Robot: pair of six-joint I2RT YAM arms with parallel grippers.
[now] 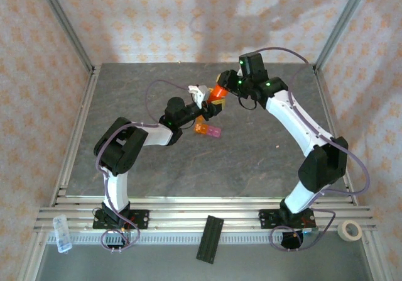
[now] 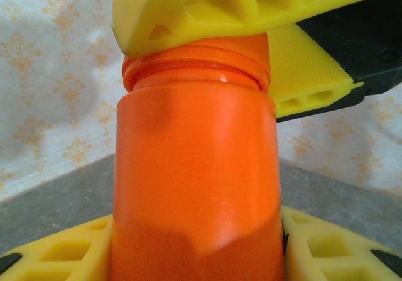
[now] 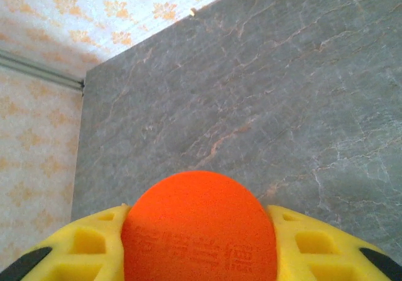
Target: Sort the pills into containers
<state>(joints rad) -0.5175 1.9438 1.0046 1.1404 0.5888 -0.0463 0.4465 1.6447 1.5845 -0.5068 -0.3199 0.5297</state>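
on the table (image 1: 251, 161), containers (image 1: 208, 131) long axis left-right, orange end leftward

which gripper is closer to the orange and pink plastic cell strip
Left: left gripper is just behind the strip, holding the orange cylindrical bottle; right gripper is farther back, on its cap.

Robot lab work cell, a purpose-built rig and nothing homely about it.
The left arm (image 1: 119, 149) and the right arm (image 1: 301, 130) are bolted side by side onto aluminium rails (image 1: 207, 213) at the near edge of a grey stone-look table (image 1: 251, 161). Aluminium posts (image 1: 65, 20) rise at the corners, patterned backdrop panels (image 1: 157, 17) box the table in, cables (image 1: 284, 49) loop off the arms, and a roll of tape (image 1: 350, 231) sits by the rails.
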